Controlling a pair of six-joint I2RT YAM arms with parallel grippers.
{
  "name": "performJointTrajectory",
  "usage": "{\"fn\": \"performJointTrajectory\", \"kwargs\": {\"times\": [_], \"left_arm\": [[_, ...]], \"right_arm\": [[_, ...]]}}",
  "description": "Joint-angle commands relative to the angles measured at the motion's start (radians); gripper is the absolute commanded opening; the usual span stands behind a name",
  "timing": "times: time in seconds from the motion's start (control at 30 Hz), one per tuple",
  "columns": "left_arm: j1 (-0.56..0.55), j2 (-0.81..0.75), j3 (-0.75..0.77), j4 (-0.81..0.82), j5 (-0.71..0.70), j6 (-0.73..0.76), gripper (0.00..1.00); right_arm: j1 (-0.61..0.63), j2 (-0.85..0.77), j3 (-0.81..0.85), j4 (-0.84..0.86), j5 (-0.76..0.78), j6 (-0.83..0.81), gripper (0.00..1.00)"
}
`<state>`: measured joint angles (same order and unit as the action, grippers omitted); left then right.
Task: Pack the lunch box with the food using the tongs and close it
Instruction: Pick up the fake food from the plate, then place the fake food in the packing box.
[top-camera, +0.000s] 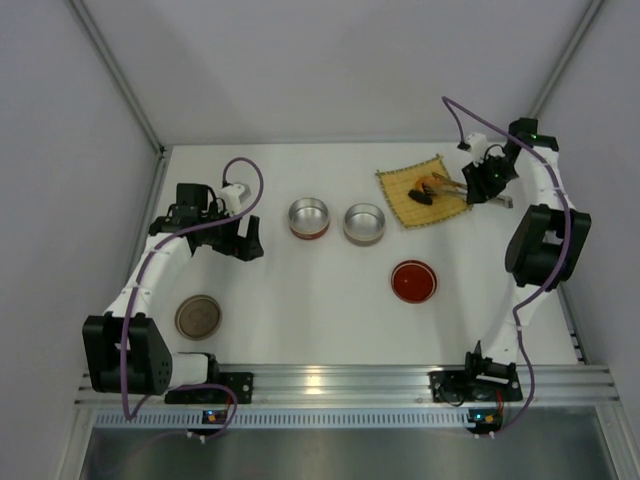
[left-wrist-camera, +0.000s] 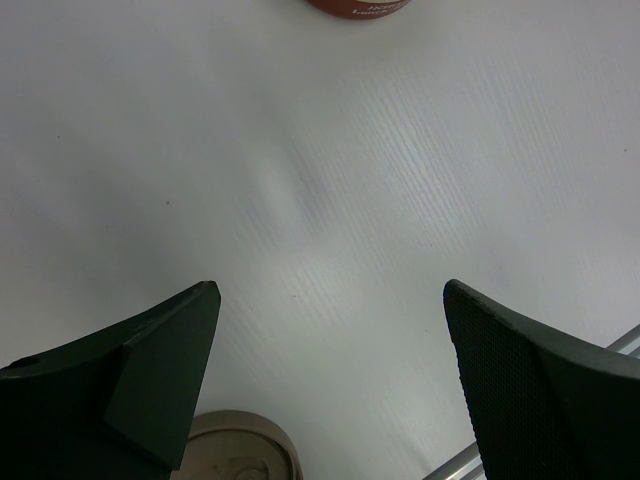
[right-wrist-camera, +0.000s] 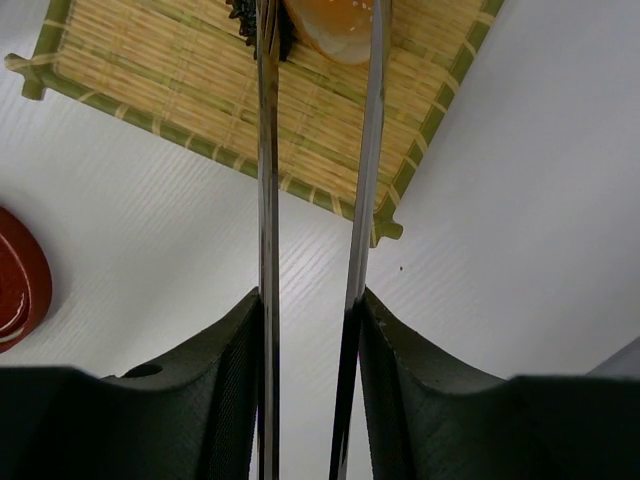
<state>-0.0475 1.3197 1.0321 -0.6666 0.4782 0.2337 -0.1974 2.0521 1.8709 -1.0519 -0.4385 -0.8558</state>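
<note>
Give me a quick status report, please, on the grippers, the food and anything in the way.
Left gripper open, idle over table. Right gripper shut on tongs, arms straddling orange bun on mat. Dark piece close beside it.

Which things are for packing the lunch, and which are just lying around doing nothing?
For the job: tongs in the right claw, orange bun, dark piece, red-banded tin, beige-banded tin, red lid, brown lid.

Just lying about: yellow mat under the food; left claw, open and holding nothing.
</note>
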Motion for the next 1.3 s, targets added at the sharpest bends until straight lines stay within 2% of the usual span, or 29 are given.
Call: {"fn": "performJointTrajectory", "kwargs": {"times": [0.0, 0.3, 0.47, 0.63, 0.8, 1.0, 1.27], "left_arm": [[0.005, -0.031, 0.034, 0.019, 0.008, 0.003, 0.98], [0.026, -0.033, 0.031, 0.019, 0.010, -0.007, 0.98], [0.092, -0.010, 0.059, 0.006, 0.097, -0.025, 0.98], [0.189, 0.051, 0.109, -0.040, 0.183, -0.046, 0.98], [0.245, 0.078, 0.118, -0.067, 0.221, -0.030, 0.98], [0.250, 0.081, 0.089, -0.062, 0.209, -0.017, 0.98], [0.252, 0.078, 0.075, -0.056, 0.201, -0.005, 0.98]], "right_arm": [[0.007, -0.122, 0.000, -0.026, -0.065, -0.011, 0.00], [0.009, -0.216, 0.025, -0.077, -0.140, 0.044, 0.00], [0.055, -0.289, -0.013, -0.088, -0.187, 0.086, 0.00], [0.190, -0.377, -0.088, -0.037, -0.178, 0.185, 0.00], [0.401, -0.403, -0.138, 0.078, -0.117, 0.313, 0.00], [0.585, -0.351, -0.162, 0.203, -0.034, 0.429, 0.00], [0.713, -0.244, -0.144, 0.297, 0.024, 0.489, 0.00]]}}
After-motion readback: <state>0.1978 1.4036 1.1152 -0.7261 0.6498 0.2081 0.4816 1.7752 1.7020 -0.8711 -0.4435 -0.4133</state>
